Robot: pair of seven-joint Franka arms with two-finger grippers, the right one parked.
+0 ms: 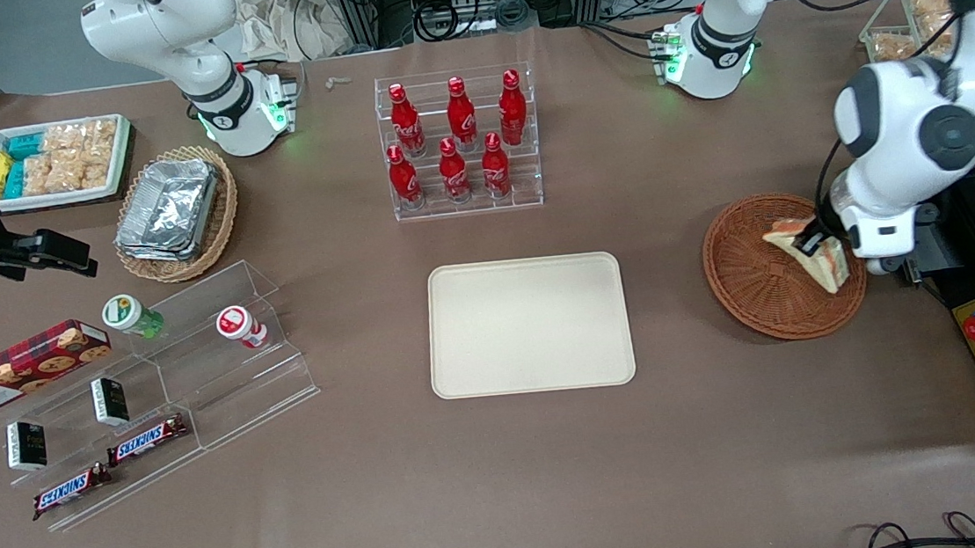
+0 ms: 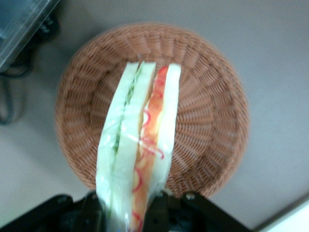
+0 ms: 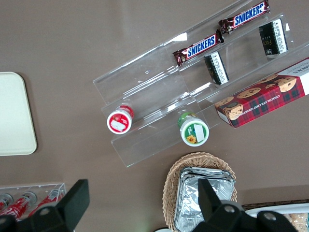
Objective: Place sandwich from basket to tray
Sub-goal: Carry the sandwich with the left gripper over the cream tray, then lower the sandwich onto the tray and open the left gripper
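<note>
sandwich (image 2: 137,150) in jaws, above basket (image 2: 212,121)

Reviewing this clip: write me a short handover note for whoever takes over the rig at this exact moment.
Gripper: shut on the sandwich, over the basket at the working arm's end of the table.
Sandwich: wrapped in clear film, held with its cut edge toward the wrist camera, lifted above the basket floor.
Tray: mid-table, nearer the front camera than the bottle rack, nothing on it.
Done: sandwich gripped and lifted.
Left: carry it to the tray, set it down, release.
</note>
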